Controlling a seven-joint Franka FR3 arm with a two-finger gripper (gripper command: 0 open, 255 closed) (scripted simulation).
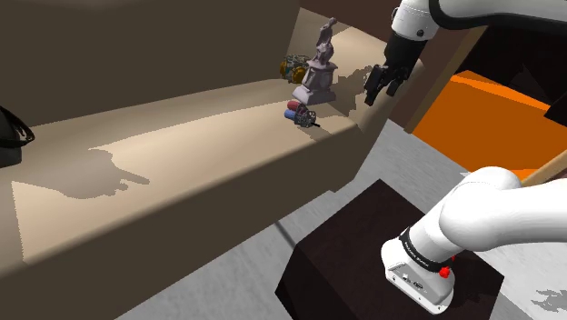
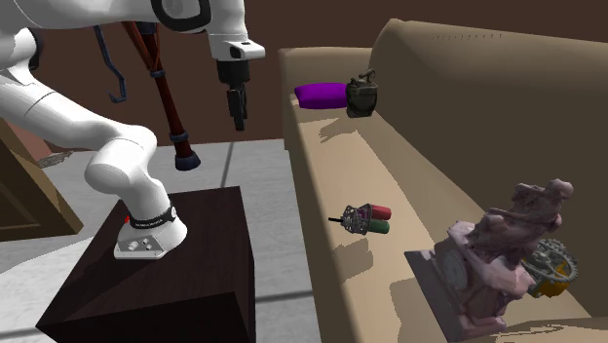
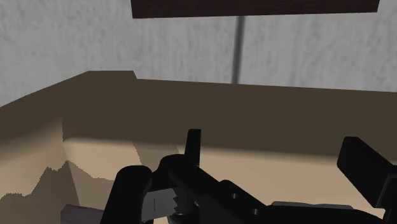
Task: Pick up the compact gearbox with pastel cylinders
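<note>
Gearbox [image 1: 300, 115] by statue [image 1: 320, 68], on couch seat. Tool [image 1: 379, 94] released, well off statue.

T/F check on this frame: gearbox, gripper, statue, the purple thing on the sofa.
1. The gearbox lies on the sofa seat. True.
2. The gripper holds the gearbox. False: it hangs open in the air, apart from it.
3. A statue stands on the same seat. True.
4. The purple thing touches the gearbox. False: it lies far along the seat from it, beside a dark object.
</note>
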